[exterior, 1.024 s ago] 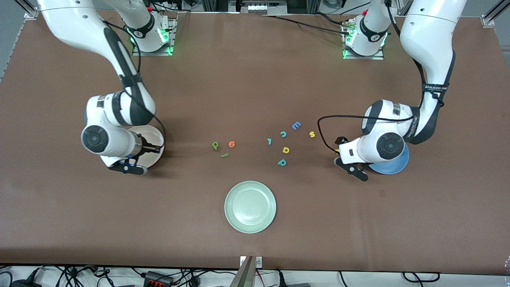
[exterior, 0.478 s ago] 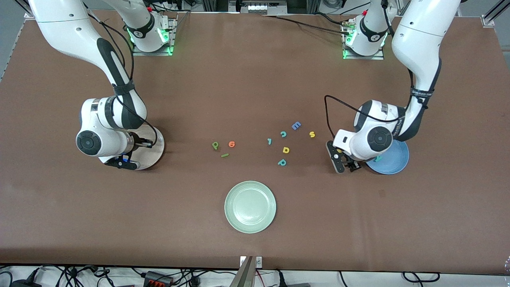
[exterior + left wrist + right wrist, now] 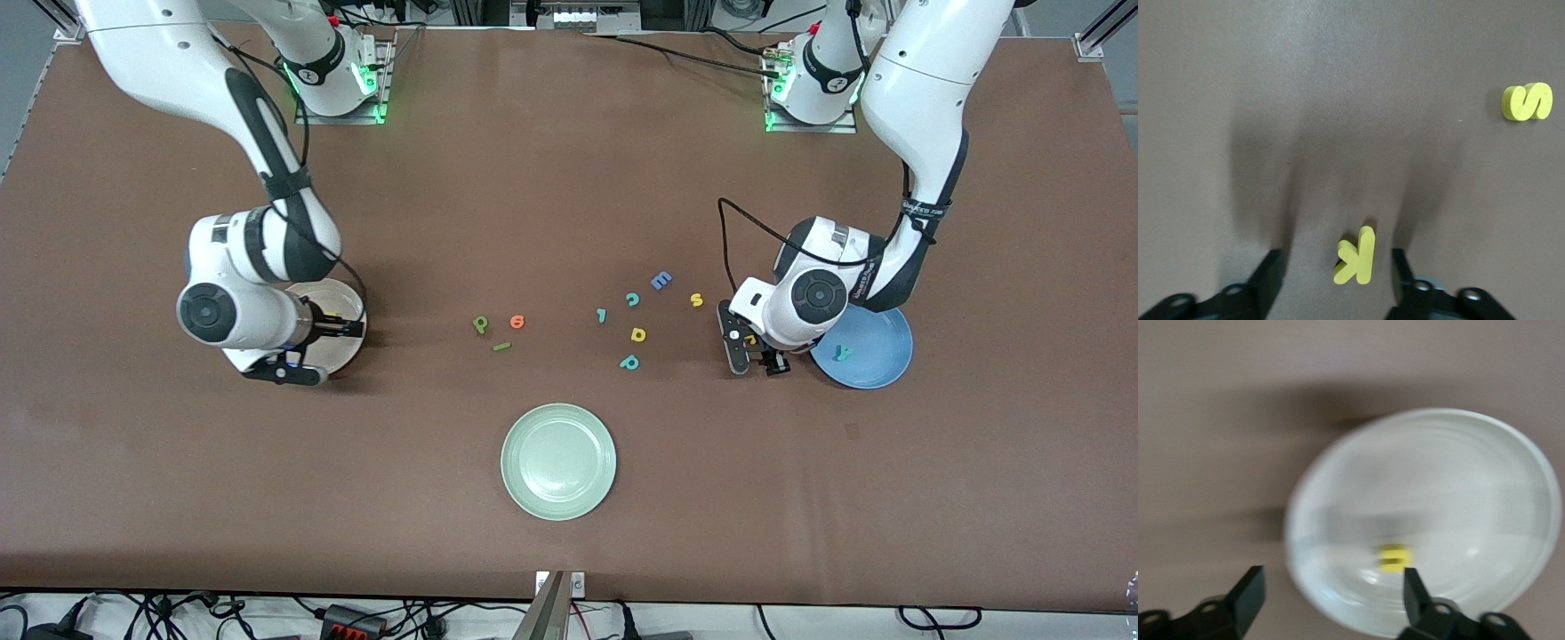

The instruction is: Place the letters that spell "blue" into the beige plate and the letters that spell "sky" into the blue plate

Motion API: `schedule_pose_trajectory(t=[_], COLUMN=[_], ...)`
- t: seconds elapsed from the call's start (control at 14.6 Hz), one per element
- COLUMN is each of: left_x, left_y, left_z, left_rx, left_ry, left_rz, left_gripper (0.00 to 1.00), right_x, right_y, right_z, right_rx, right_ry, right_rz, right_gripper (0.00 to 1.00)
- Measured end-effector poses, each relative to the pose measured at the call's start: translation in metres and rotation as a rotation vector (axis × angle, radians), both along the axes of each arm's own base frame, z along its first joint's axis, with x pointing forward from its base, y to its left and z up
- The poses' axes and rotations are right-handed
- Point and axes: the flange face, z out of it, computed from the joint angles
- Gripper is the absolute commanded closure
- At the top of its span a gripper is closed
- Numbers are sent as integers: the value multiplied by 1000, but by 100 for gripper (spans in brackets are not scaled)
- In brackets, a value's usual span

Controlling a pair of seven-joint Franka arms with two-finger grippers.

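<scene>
Right gripper, fingers standing spread apart, is hanging over beige plate, with yellow u lying in it just ahead of the jaws.

right arm hides part of the beige plate; left arm hides the blue plate rim.

Our right gripper has released the yellow u into the beige plate; our left gripper has moved off the blue plate, baring the teal y, onto the yellow k.
</scene>
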Motion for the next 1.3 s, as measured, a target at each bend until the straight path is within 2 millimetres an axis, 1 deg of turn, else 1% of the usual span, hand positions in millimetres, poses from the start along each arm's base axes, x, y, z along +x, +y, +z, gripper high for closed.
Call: schedule_pose_trajectory(t=[0.07,0.2,0.27,0.41,0.48,0.61,0.68,0.75,0.82,0.89,0.96,1.02,1.09,1.16,1.23,1.3], left_x=[0,1,1,1,1,4,10,17,24,30,34,35,34,31,27,23], left_y=[0,-1,-1,-1,-1,2,10,23,41,58,76,93,107,119,127,132], left_z=[1,2,3,3,3,8,16,26,38,51,62,70,74,71,63,54], left_rx=[0,-1,-1,-1,-1,1,7,14,22,30,38,49,59,66,71,75], left_ry=[-2,-6,-6,-6,-6,-11,-13,-12,-5,3,15,35,57,80,100,118], left_rz=[-3,-5,-6,-7,-7,0,15,40,69,100,129,162,196,222,238,251], left_gripper=[67,80,87,87,87,87,87,87,87,87,87,83,82,74,42,1], right_x=[-4,-15,-21,-32,-37,-45,-49,-51,-54,-55,-56,-57,-57,-58,-59,-61], right_y=[29,78,99,132,146,170,181,190,196,201,204,205,205,205,206,209], right_z=[4,4,0,-9,-13,-18,-21,-25,-29,-34,-40,-44,-48,-51,-53,-55], right_rx=[4,11,17,33,38,49,53,57,61,64,65,66,65,65,65,64], right_ry=[-11,-37,-51,-74,-82,-115,-134,-150,-164,-174,-180,-183,-182,-181,-180,-178], right_rz=[43,124,167,268,313,395,431,459,476,486,491,494,495,496,499,505], right_gripper=[0,0,0,0,0,10,18,22,23,27,28,28,28,30,31,32])
